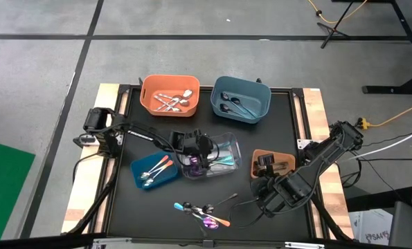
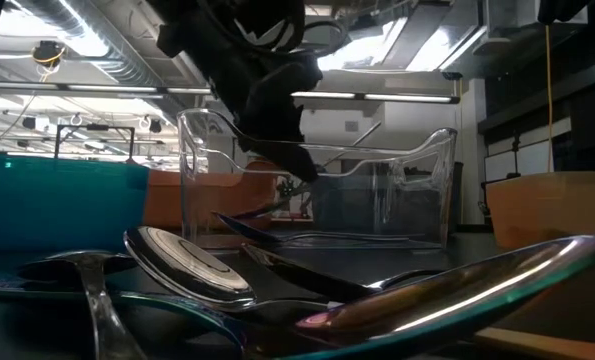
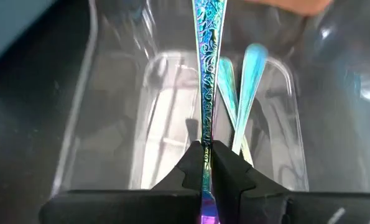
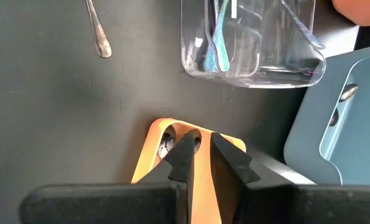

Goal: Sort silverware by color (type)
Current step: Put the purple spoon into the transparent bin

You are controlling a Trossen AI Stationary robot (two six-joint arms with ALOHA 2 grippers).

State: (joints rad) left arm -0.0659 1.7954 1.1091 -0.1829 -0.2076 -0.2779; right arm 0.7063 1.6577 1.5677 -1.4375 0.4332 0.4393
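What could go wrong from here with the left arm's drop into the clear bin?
The left gripper pinches the iridescent piece by a thin edge near one end, so it may swing or slip early. The clear bin already holds iridescent pieces; the new one could land across them or prop on the wall. The right gripper waits over the brown bin nearby, so the arms could crowd.

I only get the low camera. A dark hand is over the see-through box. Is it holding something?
Observer: Yes, the left hand is shut on a rainbow spoon handle above the clear bin.
Operator: Anything in the box already?
Observer: Two teal-shiny pieces lie inside.
Operator: Where's the other hand?
Observer: The right hand is at the small brown bin.
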